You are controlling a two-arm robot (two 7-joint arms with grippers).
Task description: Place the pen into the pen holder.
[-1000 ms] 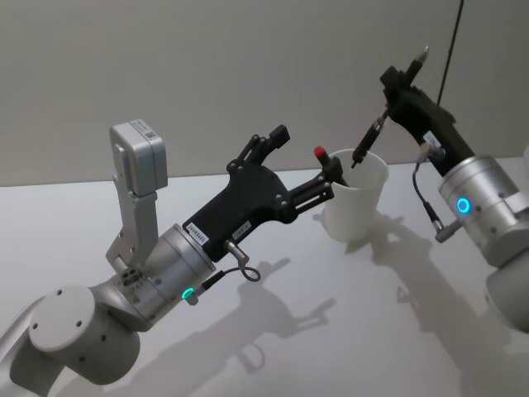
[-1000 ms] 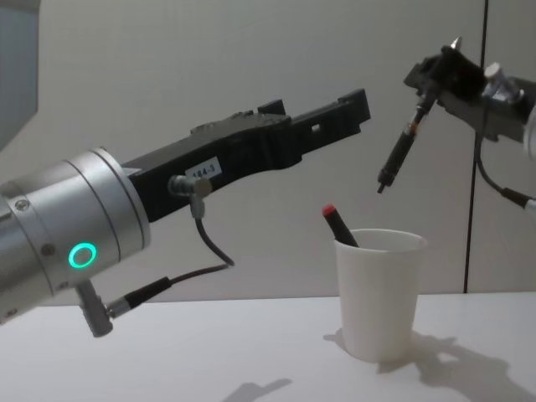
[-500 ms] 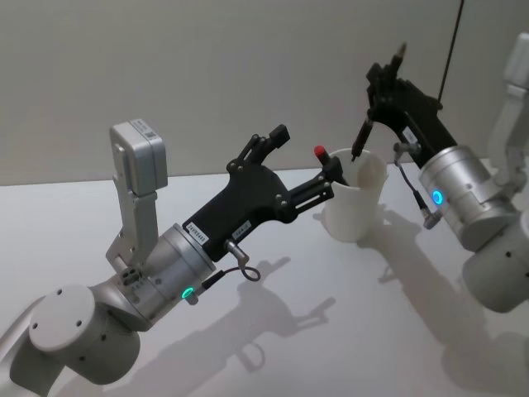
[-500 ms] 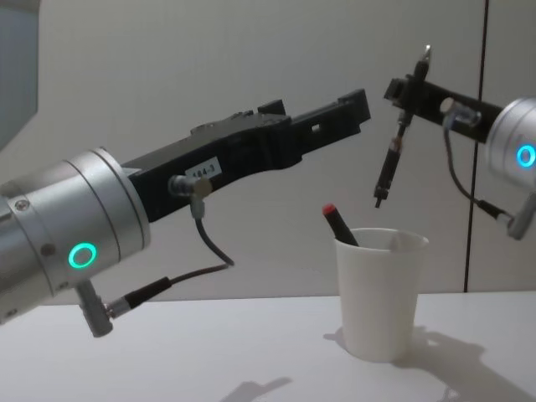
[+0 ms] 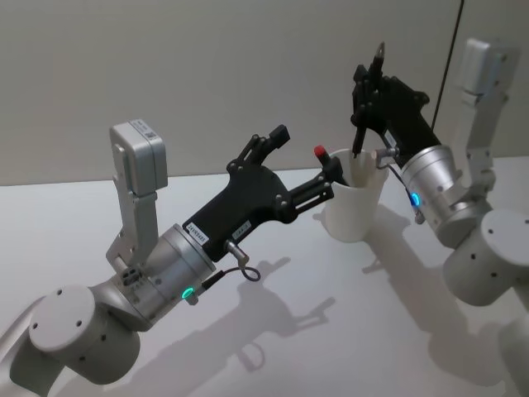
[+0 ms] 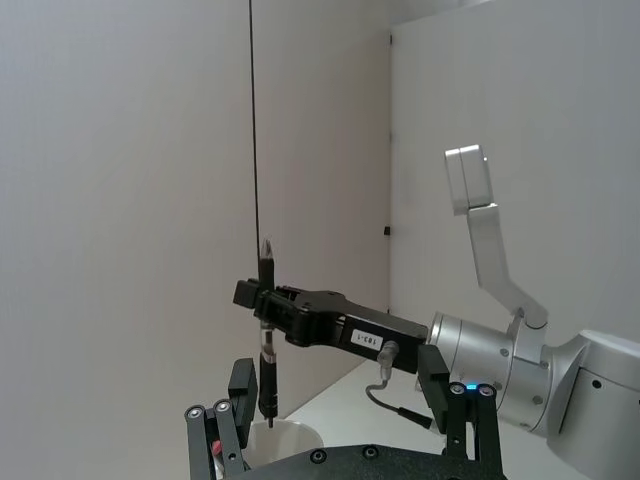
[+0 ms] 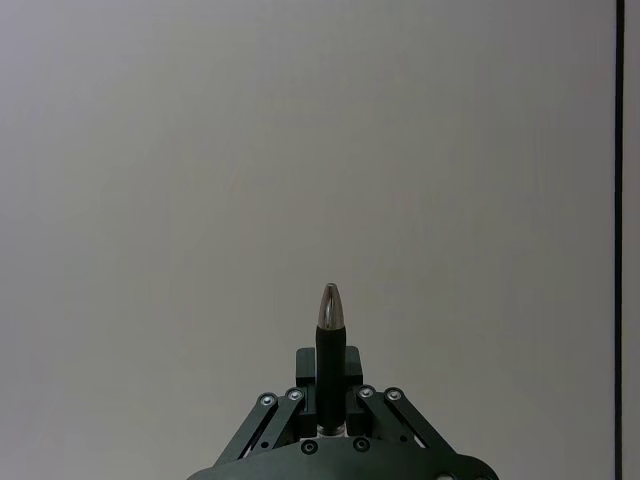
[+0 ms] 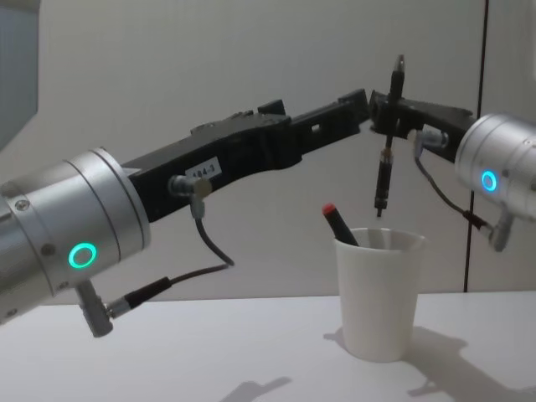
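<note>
Your right gripper (image 8: pixel 390 107) was closed on the pen (image 8: pixel 384 159), pinching it near its upper end. In the chest view the pen hung nearly upright, its long axis running from twelve to six o'clock, with the lower tip pointing down. The pen holder (image 8: pixel 378 295), a plain white paper cup, stood on the table (image 8: pixel 209 352) straight toward six o'clock from that tip. The tip hovered just above the cup's rolled rim, apart from it, over the open mouth. So the move you faced was, by my judgement, a straight descent along the pen's own axis and then a release.

A second, red-capped pen (image 8: pixel 338 224) already leaned inside the cup, poking out toward ten o'clock, beside the path down.

Your left gripper (image 8: pixel 335 121) reached forward above and to the nine o'clock side of the cup. In the head view its fingers (image 5: pixel 329 178) stood spread and held nothing; one fingertip only overlapped the cup's left rim there, well above it. The right arm was the one over the cup.

Some things were hard to judge. The head view overlapped the pen (image 5: pixel 361 132) with the cup (image 5: pixel 355 198), so the gap looked absent there. The cup's inside and the red pen's lower part were hidden. The right wrist view gave the pen's pointed upper end (image 7: pixel 330 310) between the closed fingers, against bare wall.
</note>
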